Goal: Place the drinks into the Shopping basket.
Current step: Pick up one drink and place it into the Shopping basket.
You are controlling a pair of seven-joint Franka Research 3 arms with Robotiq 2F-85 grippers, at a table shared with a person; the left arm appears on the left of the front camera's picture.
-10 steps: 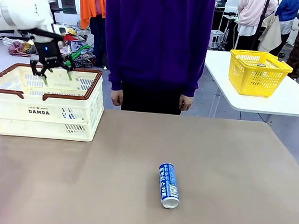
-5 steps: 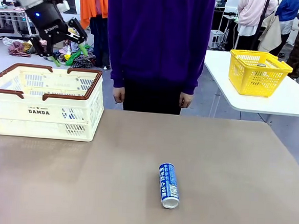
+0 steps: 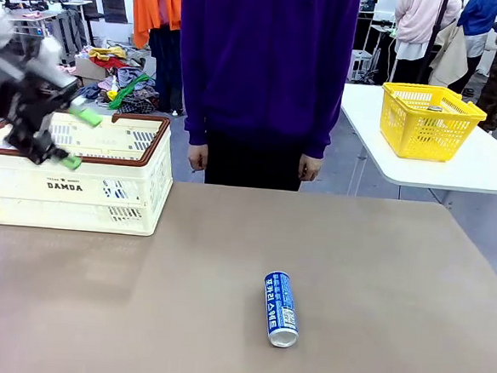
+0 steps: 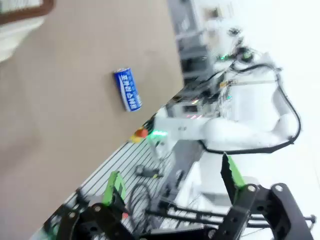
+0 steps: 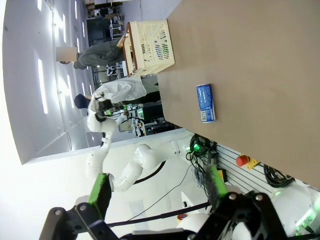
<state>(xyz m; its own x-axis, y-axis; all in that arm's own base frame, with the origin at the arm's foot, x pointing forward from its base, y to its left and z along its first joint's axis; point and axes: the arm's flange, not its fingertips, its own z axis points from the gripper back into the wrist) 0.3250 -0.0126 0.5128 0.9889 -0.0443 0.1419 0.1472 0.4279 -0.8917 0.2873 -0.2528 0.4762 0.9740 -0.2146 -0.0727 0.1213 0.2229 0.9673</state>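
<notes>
In the front view the left gripper (image 3: 77,139) sits at the upper left of the frame, blurred, in front of the left end of the Shopping basket (image 3: 104,181). Its green pads (image 3: 87,115) are spread apart and nothing lies between them. The basket stands on the left of the brown table (image 3: 396,274), toward its far side, with its "DAMDA" print facing the camera; what lies inside it I cannot tell. A blue can (image 3: 281,308) lies on its side in the lower middle of the frame, well apart from the basket, silver top toward the camera. A person in a purple top stands at the far edge, hands (image 3: 196,161) hanging at the sides. A yellow basket (image 3: 428,120) rests on a white table (image 3: 454,171) at the upper right.

In the left wrist view the left gripper (image 4: 172,181) rises from the bottom edge, fingers released and empty. The blue can (image 4: 128,89) lies on the table at upper left of centre, and a corner of the Shopping basket (image 4: 17,30) shows at the top left.

In the right wrist view the right gripper (image 5: 157,187) rises from the bottom edge, its fingers apart with nothing held. The blue can (image 5: 205,102) lies on the table right of centre, and the Shopping basket (image 5: 150,45) stands near the top, well apart from it.
</notes>
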